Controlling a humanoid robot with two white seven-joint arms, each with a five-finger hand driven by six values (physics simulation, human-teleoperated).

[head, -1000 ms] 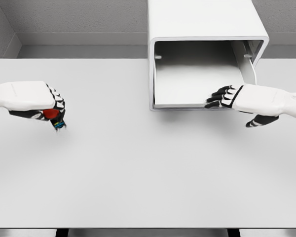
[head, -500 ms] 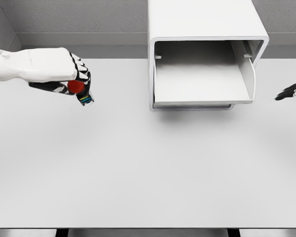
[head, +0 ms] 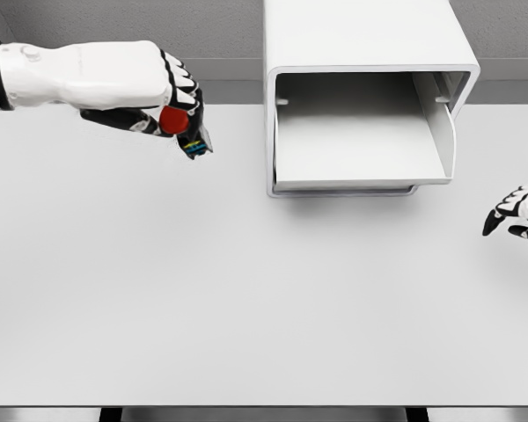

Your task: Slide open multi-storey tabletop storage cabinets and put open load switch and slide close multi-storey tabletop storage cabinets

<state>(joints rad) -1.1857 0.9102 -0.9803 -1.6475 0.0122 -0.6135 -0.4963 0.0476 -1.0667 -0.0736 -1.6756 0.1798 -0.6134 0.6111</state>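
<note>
From my head camera I see the left robot hand [head: 163,101] raised above the far left part of the plain white surface [head: 246,299], its white arm coming in from the picture's left edge. Its black-and-white fingers [head: 183,92] are curled tight around the small load switch with a round red knob and a dark body bearing blue and yellow marks [head: 183,130]. The red knob shows under the knuckles, and the dark end of the switch sticks out below and to the right of the fist, tilted. The switch is off the surface, held in the air, to the left of the cabinet and apart from it.

The white box-shaped tabletop storage cabinet with rounded corners [head: 361,35] stands at the far middle of the surface, against the grey wall [head: 114,26]. Its flat white drawer tray [head: 352,149] is pulled out toward me, so I look straight into the open compartment; the tray's front lip overhangs the surface and casts a shadow beneath.

The right robot hand [head: 515,213] only peeks in at the right edge, low over the surface, well to the right of the cabinet and not touching it. Its dark-tipped fingers are loosely bent and hold nothing.
</note>
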